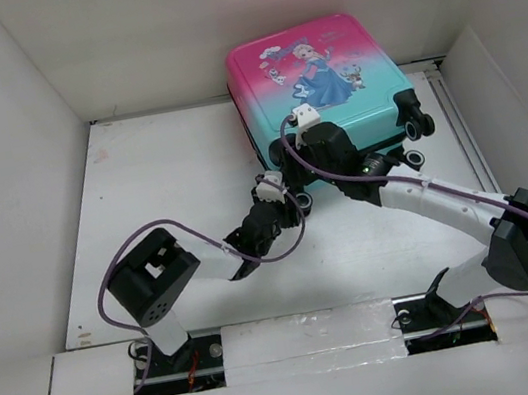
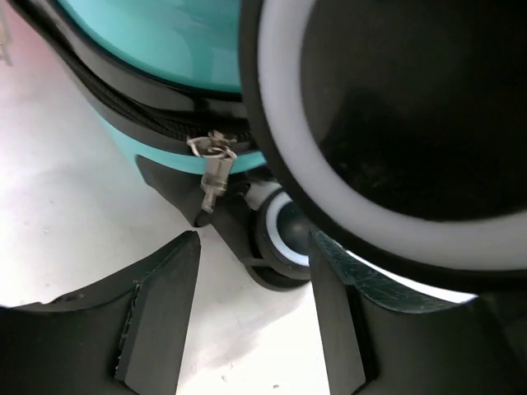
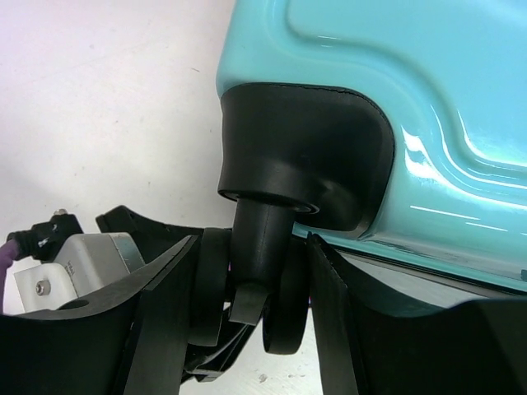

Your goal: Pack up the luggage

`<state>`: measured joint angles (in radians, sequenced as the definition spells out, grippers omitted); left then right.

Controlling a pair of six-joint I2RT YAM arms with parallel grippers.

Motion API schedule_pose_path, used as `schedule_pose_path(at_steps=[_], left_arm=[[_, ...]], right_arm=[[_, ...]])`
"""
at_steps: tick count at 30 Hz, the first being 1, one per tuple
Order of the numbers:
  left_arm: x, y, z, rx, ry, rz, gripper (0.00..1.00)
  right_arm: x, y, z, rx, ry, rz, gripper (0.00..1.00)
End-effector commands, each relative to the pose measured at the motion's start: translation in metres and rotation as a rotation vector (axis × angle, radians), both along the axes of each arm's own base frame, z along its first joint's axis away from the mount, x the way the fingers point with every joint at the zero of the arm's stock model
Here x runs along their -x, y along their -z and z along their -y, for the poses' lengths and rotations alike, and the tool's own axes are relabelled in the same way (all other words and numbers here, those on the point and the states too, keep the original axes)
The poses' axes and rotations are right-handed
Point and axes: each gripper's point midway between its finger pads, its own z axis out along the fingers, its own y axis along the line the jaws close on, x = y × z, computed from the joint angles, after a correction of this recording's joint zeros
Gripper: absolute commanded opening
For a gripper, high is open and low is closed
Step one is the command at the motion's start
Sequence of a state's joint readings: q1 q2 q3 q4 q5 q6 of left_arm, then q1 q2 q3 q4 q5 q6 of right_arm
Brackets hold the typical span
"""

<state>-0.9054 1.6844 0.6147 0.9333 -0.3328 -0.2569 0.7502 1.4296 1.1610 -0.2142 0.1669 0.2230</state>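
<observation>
The luggage (image 1: 323,66) lies flat and not yet fully zipped on the desk (image 1: 169,173), its princess picture facing up, with both arms reaching to its near edge.

From above, each wrist hides its own fingers. The left gripper (image 2: 255,247) stands partly open with nothing between its fingers. Just beyond their tips hangs the metal zipper pull (image 2: 216,169), and past the gap sits a small wheel (image 2: 284,234). A second wheel (image 2: 387,107) to the gripper's right is so close that it is a blur and is cut off by the frame.

The right gripper (image 3: 251,247) is set about half open around a black caster wheel (image 3: 284,288). The fingers lie against both sides of the wheel, which hangs below the black corner housing (image 3: 305,156). The lower half of the wheel shows between the fingers.
</observation>
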Motion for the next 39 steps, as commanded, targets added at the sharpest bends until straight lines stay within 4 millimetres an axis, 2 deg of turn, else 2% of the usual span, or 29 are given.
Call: schedule_pose_path(at_steps=[1,3,5,7,13,15,19,23,24,25,29,30,31,33,34,37,39], left_arm=[[-0.034,-0.04,-0.011,0.09,-0.158,0.121,0.5],[-0.036,-0.042,-0.013,0.101,-0.169,0.142,0.53],[-0.045,-0.045,-0.019,0.121,-0.191,0.169,0.54],[-0.051,-0.05,-0.011,0.128,-0.186,0.186,0.54],[-0.054,-0.08,-0.01,0.203,-0.187,0.265,0.46],[-0.055,-0.082,-0.015,0.204,-0.21,0.281,0.46],[-0.058,-0.089,-0.021,0.201,-0.245,0.325,0.3],[-0.066,-0.111,-0.024,0.233,-0.269,0.396,0.1],[-0.067,-0.108,-0.032,0.224,-0.309,0.401,0.02],[-0.069,-0.114,-0.037,0.232,-0.321,0.409,0.0],[-0.063,-0.12,-0.055,0.236,-0.354,0.412,0.0],[-0.064,-0.12,-0.062,0.245,-0.366,0.409,0.0],[-0.062,-0.113,-0.07,0.242,-0.385,0.391,0.0],[-0.064,-0.117,-0.086,0.261,-0.408,0.393,0.0],[-0.065,-0.116,-0.092,0.271,-0.42,0.388,0.0],[-0.062,-0.11,-0.088,0.282,-0.358,0.354,0.0],[-0.051,-0.109,-0.066,0.286,-0.258,0.336,0.0]], right_arm=[[0.011,0.006,-0.01,0.001,-0.099,-0.009,0.0],[0.014,0.006,-0.013,-0.007,-0.119,-0.015,0.0],[0.014,0.006,-0.013,-0.007,-0.119,-0.015,0.0],[0.015,0.009,-0.014,-0.01,-0.127,-0.018,0.0],[0.018,0.013,-0.015,-0.016,-0.133,-0.035,0.0],[0.018,0.016,-0.015,-0.015,-0.133,-0.036,0.0],[0.019,0.024,-0.014,-0.01,-0.128,-0.055,0.0],[0.021,0.026,-0.013,-0.003,-0.128,-0.064,0.0],[0.02,0.023,-0.012,-0.013,-0.115,-0.06,0.0],[0.022,0.027,-0.01,-0.006,-0.115,-0.068,0.0],[0.022,0.028,-0.007,-0.002,-0.105,-0.065,0.0],[0.02,0.024,-0.004,-0.009,-0.097,-0.057,0.0],[0.019,0.029,0.001,-0.002,-0.086,-0.066,0.0],[0.019,0.023,0.004,-0.019,-0.088,-0.054,0.0],[0.022,0.029,0.004,-0.015,-0.097,-0.067,0.0],[0.027,0.029,0.005,-0.025,-0.11,-0.066,0.0],[0.025,0.027,0.005,-0.039,-0.115,-0.062,0.0]])
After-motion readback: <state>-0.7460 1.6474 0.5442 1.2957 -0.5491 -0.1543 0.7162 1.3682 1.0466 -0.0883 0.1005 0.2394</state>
